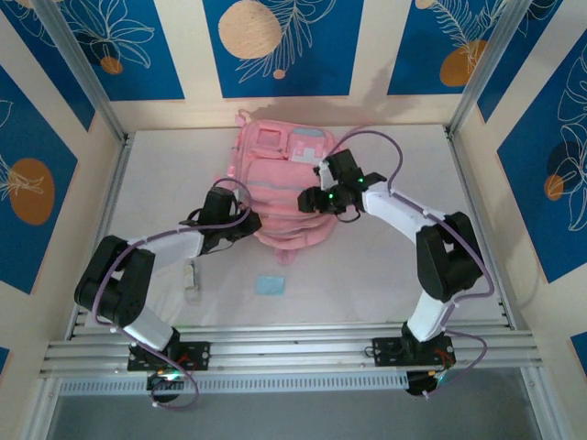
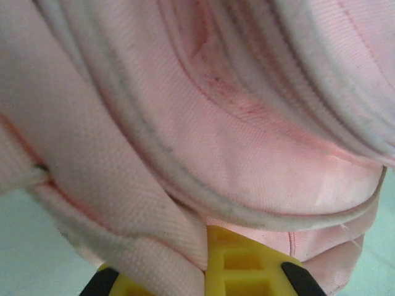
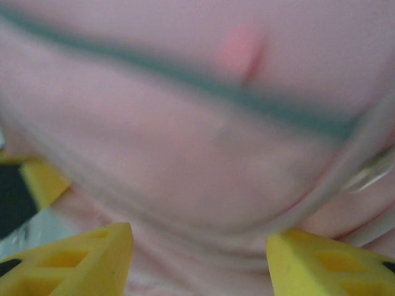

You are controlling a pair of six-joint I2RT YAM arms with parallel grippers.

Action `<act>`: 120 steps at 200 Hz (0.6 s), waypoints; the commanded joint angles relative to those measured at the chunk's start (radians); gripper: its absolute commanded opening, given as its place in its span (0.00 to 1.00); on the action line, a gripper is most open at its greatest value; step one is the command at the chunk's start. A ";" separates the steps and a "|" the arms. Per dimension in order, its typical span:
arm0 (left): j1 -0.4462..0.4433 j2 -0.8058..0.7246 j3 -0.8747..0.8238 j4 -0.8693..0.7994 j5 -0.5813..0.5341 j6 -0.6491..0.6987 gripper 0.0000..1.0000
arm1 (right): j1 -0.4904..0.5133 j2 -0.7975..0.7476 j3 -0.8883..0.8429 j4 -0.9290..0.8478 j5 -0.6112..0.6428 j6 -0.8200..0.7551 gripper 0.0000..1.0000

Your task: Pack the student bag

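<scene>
At the bottom of the top view, the two arm bases are bolted to a silver aluminium rail [image 1: 293,353] along the near edge of the white bench [image 1: 385,284]. Just above the rail, a small flat light-blue square [image 1: 270,286] lies on the bench near the middle of the frame. A small white oblong object [image 1: 191,280] lies to its left, beside the left arm. Both are apart from the bag.

Further in, the left end effector [image 1: 248,225] reaches the lower left edge of the student bag [image 1: 275,179], a large soft pink fabric backpack with grey stripes and front pockets. In the left wrist view its yellow fingers [image 2: 247,268] sit at the bottom of the frame with a fold of the bag's piped pink fabric pinched between them. This end effector is clamped on the bag.

The right end effector [image 1: 310,202] comes in from the right, over the bag's lower right part. In the right wrist view its two yellow fingers [image 3: 74,259] stand well apart in the lower corners. Blurred pink fabric crossed by a grey stripe [image 3: 185,80] bulges between and above them. Whether the fingers press on the fabric cannot be told.

The bag lies flat on the bench in the centre of the top view, with a small pale patch [image 1: 307,147] near its far end. Beyond it stand wall panels [image 1: 275,37] in blue, with orange circles and white leaf outlines.
</scene>
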 commanded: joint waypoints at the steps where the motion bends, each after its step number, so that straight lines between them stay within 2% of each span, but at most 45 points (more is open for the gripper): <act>1: -0.027 0.004 0.022 0.168 -0.013 -0.014 0.00 | 0.051 -0.060 -0.056 -0.073 -0.087 0.032 0.59; 28: -0.027 0.006 0.029 0.169 -0.014 -0.009 0.00 | 0.046 -0.097 -0.058 -0.115 0.005 -0.002 0.58; 68: -0.026 -0.035 0.028 0.114 -0.047 0.040 0.00 | -0.067 -0.126 -0.036 -0.084 0.100 -0.103 0.59; 97: -0.024 -0.042 0.032 0.093 -0.048 0.051 0.00 | -0.158 -0.048 0.023 -0.010 0.056 -0.135 0.58; 120: -0.025 -0.029 0.032 0.113 -0.032 0.030 0.00 | -0.181 0.019 0.071 0.069 0.031 -0.147 0.59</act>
